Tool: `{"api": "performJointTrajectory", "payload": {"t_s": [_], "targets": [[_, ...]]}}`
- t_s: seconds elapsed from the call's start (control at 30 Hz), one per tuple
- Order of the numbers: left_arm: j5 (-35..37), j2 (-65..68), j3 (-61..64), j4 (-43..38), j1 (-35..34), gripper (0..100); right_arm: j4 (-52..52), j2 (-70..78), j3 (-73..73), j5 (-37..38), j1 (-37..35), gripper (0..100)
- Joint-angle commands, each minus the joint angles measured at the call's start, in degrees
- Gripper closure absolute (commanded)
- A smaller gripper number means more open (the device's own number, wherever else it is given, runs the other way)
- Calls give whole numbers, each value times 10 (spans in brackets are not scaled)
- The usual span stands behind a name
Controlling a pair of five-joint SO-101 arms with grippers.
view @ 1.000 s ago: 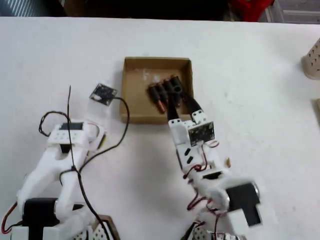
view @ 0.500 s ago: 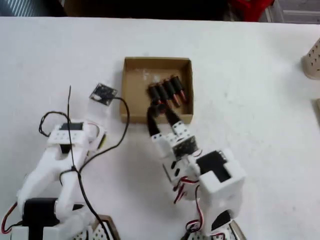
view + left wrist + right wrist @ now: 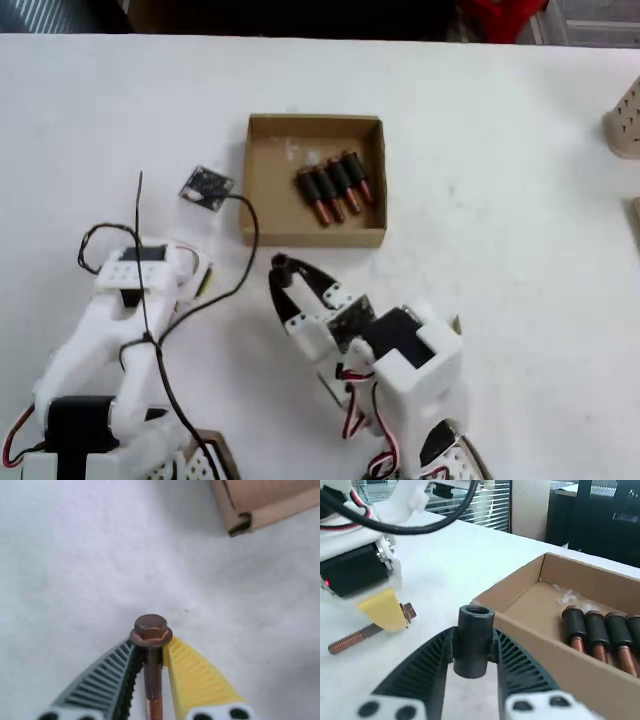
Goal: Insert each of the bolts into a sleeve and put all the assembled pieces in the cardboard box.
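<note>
The left gripper (image 3: 151,649) clamped a copper bolt (image 3: 151,630), while the right gripper (image 3: 473,636) gripped a black sleeve (image 3: 472,655). Four assembled pieces (image 3: 335,188) lay in the cardboard box (image 3: 265,180)

Right end effector (image 3: 285,271) — back from box (image 3: 310,238)

You have four assembled pieces (image 3: 335,188) lying side by side in the cardboard box (image 3: 268,170) — all toward its right half. Your right gripper (image 3: 287,271) sits just off the box's near wall, a black sleeve (image 3: 279,263) between its fingers.
</note>
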Motion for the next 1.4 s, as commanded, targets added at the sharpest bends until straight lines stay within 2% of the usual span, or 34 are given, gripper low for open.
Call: {"api": "performJointTrajectory", "payload": {"t_s": [0.0,0.2,0.43,0.6,0.83,1.0,1.23,1.37], "targets": [[3,-29,-6,-14,-4,976,-17,-50,22,-22,1,983],[7,-29,-4,-47,-4,976,-16,-59,25,-33,13,983],[106,-29,-3,-136,-4,979,-15,-58,25,-33,11,983],[108,-29,-3,-190,-3,979,-15,-58,25,-33,12,983],[109,-36,-3,-207,25,979,5,-58,23,-33,11,983],[109,-132,35,-223,49,979,7,-58,22,-33,10,983],[110,-309,201,-376,88,977,22,-58,21,-33,10,982],[111,-376,267,-426,106,976,23,-58,21,-33,10,982]]}}
